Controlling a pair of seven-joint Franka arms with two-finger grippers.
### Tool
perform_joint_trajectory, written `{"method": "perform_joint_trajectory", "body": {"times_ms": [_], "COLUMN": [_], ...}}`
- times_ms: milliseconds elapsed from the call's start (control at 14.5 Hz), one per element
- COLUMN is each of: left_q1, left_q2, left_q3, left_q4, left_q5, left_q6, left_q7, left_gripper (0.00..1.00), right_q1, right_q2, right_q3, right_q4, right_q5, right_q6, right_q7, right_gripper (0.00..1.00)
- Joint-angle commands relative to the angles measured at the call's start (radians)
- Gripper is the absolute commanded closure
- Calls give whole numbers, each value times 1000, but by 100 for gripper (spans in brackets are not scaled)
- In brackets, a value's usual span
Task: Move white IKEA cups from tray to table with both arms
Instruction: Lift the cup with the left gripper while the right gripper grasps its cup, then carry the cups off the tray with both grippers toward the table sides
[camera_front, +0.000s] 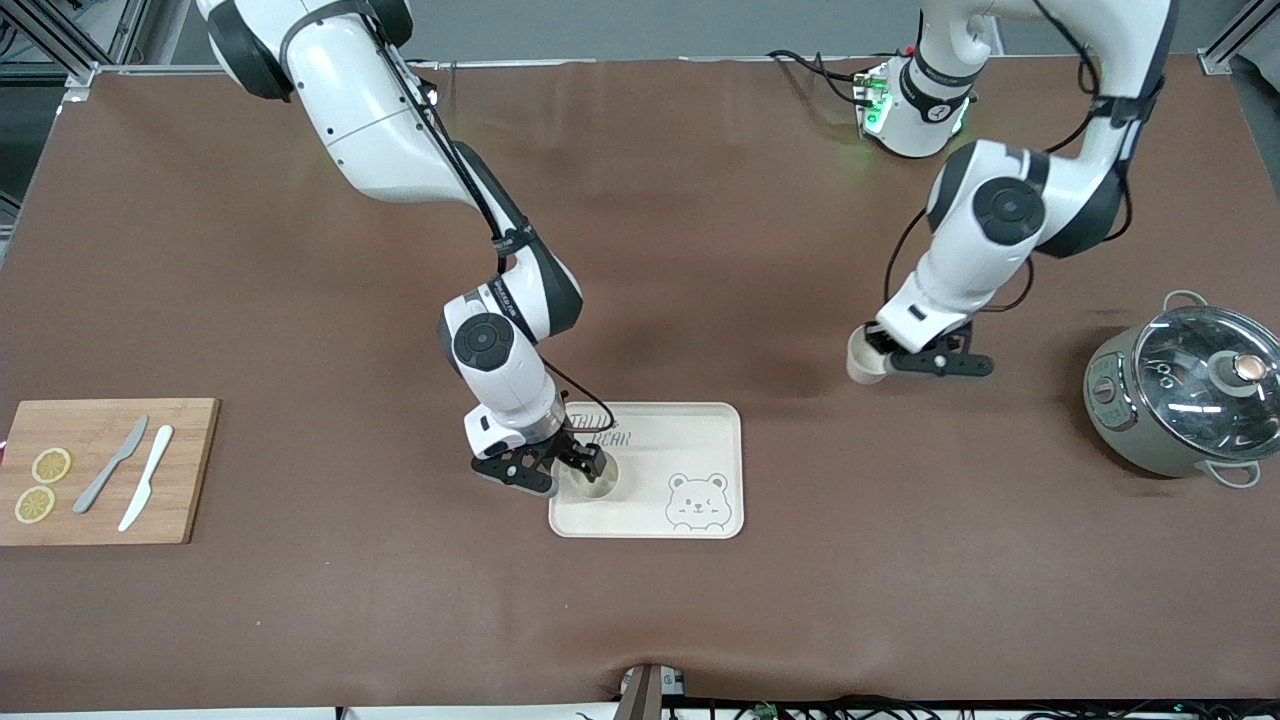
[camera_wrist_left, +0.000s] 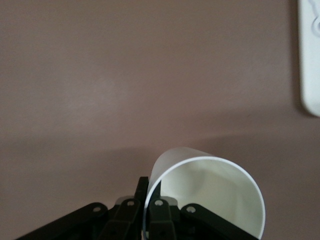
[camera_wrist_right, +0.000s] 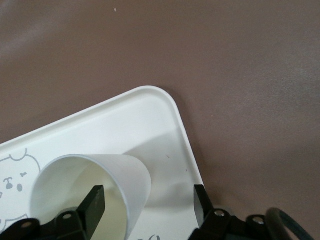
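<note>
Cups are split between grippers: one (camera_front: 866, 362) is clamped by the left gripper (camera_front: 885, 362) over bare table (camera_front: 700, 250) for setting down; the other (camera_front: 598, 480), on the tray (camera_front: 700, 425), is straddled by the right gripper (camera_front: 578, 466), fingers apart, for gripping.

The table (camera_front: 300, 330) wears a plain brown sheet — matt, smooth, with a faint soft sheen where light falls. Just under the right gripper (camera_front: 572, 468), the tray (camera_front: 700, 440) looks like smooth cream-white plastic, satin rather than shiny, its bear drawing printed flat in grey. The cup (camera_wrist_right: 90, 192) between that gripper's black fingers (camera_wrist_right: 93, 205) is thin-walled and smooth, with a slightly glossy inside; its twin, the second cup (camera_wrist_left: 210, 192), pinched at the wall by the left gripper (camera_wrist_left: 145, 210), shows the same finish. Both grippers are matt black. Well away from either sit a wooden cutting board (camera_front: 180, 470) and a glass-lidded pot (camera_front: 1180, 395) — the lid glossy, reflective.
</note>
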Motion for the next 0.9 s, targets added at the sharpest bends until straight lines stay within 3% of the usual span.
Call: {"method": "perform_joint_trajectory", "body": {"times_ms": [0,277,484,553,830], "left_q1": [41,116,166,188,203], "left_q2": [-98,-122,-115,-114,-102], "left_q3": [-9,-11,-11,-11,-11], "left_q4": [-129,-267,-304,-305,-302], "left_q5": [20,17,14,5,-161], "left_q6": [38,205,261,262,262], "left_q7": [59,156,234,274,436], "left_gripper": [100,100,100,100,100], "right_q1": [18,18,18,18,18], "right_q2": [16,16,19,19,21], "right_q3": [-12,-12,-11,-12,-11], "right_q4": [34,36,36,36,34], "right_q5": [-16,-17,-19,-19,-32], "right_q6": [0,0,0,0,0], "right_q7": [43,45,45,45,44], "right_gripper": [54,81,92,100,100]}}
